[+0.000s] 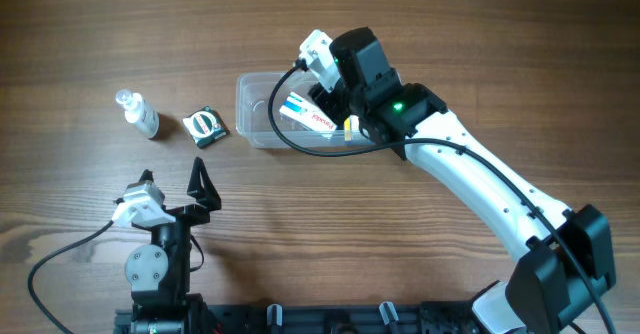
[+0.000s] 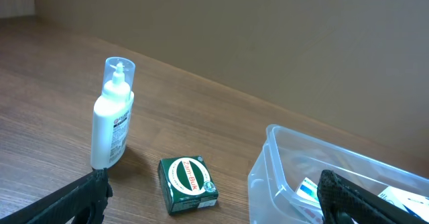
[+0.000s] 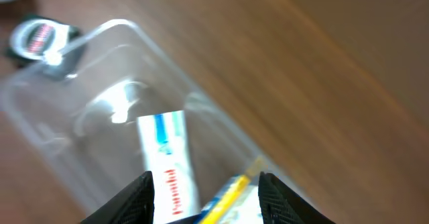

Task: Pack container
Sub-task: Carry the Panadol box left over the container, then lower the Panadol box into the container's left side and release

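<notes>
Two arms: one over the tub, one low at the near edge

Plenty of bare wood surrounds the container [image 1: 244,102], which sits a little above the middle of the table [image 1: 330,234], long sides running left to right. Its left end wall is near a small green box [image 1: 206,125]. A white bottle [image 1: 141,116] stands further left, apart from the box. Open tabletop separates all three from the left gripper [image 1: 175,182] and fills the space in front of the tub.

From overhead, the wrist housing hides the fingers of the right gripper [image 3: 209,200]. The right wrist view, though blurred, shows them about half open above the tub's inside. Below and between them lie a white carton [image 3: 167,163] with blue and red print and a yellow-edged item [image 3: 231,190]. Neither finger is seen pressing on anything. The green box shows just past the tub's far corner.

Only the left wrist view shows the bottle from the side: it is upright under a clear cap. It also shows the green box lying flat with its label up, and the tub's near corner at the right. The left fingers sit at the two lower corners of that view, far apart, with nothing held.

The right arm [image 1: 480,184] reaches diagonally from the lower right corner, its wrist tipped down over the tub's right half. The left arm [image 1: 155,264] is folded close to its base at the lower left, its gripper pointing up the table toward the box and bottle.
</notes>
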Robot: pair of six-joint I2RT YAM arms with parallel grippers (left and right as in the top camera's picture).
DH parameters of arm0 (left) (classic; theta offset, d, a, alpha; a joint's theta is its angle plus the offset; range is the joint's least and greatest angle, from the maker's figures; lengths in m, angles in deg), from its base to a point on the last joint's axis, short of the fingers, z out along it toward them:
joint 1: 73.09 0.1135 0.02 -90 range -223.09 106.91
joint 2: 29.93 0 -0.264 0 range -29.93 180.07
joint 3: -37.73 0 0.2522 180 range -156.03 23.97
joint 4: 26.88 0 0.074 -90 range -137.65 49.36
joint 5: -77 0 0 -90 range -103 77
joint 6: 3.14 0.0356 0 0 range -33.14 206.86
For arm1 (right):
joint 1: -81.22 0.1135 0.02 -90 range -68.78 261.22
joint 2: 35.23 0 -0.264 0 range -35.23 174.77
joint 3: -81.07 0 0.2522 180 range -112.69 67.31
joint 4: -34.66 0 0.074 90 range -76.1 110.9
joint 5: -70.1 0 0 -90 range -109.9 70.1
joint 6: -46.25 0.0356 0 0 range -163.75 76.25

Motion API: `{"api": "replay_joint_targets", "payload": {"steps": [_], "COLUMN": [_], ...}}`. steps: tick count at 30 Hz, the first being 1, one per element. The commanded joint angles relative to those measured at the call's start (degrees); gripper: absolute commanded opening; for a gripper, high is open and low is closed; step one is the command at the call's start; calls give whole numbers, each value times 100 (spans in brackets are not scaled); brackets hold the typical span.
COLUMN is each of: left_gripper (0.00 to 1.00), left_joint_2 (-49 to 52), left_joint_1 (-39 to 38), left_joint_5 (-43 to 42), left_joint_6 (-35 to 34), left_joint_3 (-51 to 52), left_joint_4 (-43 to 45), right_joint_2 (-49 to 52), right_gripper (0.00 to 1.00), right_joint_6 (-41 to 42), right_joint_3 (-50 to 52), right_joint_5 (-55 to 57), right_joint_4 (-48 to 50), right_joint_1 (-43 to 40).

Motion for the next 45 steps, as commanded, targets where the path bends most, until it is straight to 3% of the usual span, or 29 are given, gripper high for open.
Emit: {"api": "replay_joint_targets", "payload": {"steps": [1,14,23,30,45], "left_gripper": [100,100,100,100,100], "left_joint_2": [-42,-42,-42,-42,-42], "left_joint_1": [-28,-28,-28,-28,-28], "left_joint_5": [37,37,37,37,37], "left_joint_6": [96,96,96,96,96], "left_joint_3": [15,15,15,15,15], "left_joint_4": [-4,-4,-4,-4,-4], "right_joint_2": [44,282,1460,2153,2601], "right_gripper": [51,37,34,8,4], "right_joint_6": [979,1294,1292,1425,1174], "right_joint_3": [-142,-2529,-2638,-2638,-2632], "right_joint_5": [-881,-1012,-1657,-1821,-1497], "right_joint_4": [-306,-2979,-3244,-3204,-2988], "right_joint_1": [15,13,15,15,33]}}
